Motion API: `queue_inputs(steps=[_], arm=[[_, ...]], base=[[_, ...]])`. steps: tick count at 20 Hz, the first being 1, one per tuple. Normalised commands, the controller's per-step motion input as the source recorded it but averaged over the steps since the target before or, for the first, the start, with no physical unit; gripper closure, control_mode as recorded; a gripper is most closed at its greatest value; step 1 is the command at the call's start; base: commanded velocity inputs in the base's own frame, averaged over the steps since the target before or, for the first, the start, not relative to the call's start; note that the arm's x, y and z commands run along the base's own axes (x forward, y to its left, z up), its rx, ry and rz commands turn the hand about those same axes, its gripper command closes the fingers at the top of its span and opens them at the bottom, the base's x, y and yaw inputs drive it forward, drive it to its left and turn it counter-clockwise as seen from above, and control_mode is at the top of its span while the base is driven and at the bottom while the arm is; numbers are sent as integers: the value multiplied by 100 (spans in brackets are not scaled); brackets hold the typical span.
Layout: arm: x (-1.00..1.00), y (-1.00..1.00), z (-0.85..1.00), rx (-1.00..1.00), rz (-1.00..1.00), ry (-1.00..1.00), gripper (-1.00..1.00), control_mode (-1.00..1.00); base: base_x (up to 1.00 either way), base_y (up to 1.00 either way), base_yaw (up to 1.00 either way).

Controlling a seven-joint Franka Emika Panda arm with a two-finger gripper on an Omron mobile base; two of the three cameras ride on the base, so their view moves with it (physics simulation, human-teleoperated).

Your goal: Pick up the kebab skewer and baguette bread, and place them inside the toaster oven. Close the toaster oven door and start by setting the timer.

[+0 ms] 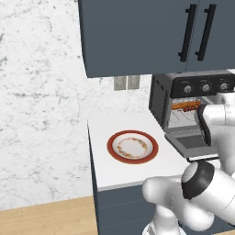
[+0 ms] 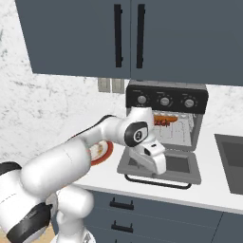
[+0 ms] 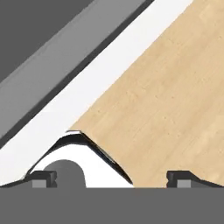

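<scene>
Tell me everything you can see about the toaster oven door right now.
The toaster oven door is a dark grey panel with a darker pane, hinged at the bottom and folded fully open, lying flat over the white counter. Its thin dark bar handle faces the counter's front edge. The gripper hangs over its left part.

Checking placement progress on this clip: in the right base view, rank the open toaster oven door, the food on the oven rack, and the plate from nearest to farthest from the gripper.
1. toaster oven door: folded down flat, right under the gripper.
2. Food on the rack: inside the toaster oven, above and behind.
3. plate: on the counter to the left, partly hidden by the arm.
</scene>
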Motion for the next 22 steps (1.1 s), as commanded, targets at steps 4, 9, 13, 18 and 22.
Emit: queue_inputs(steps=[4,9,13,18,22], arm=[[-84,46,-2,0,39,-1,-100,-100],[-24,45,-6,0,30,-4,-100,-100],[15,31,-3,0,24,-4,-100,-100],[7,15,-20,0,16,-4,-100,-100],[11,0,-25,0,8,-1,-100,-100]], base=[[0,0,0],[0,0,0],[0,0,0],[0,0,0],[0,0,0]])
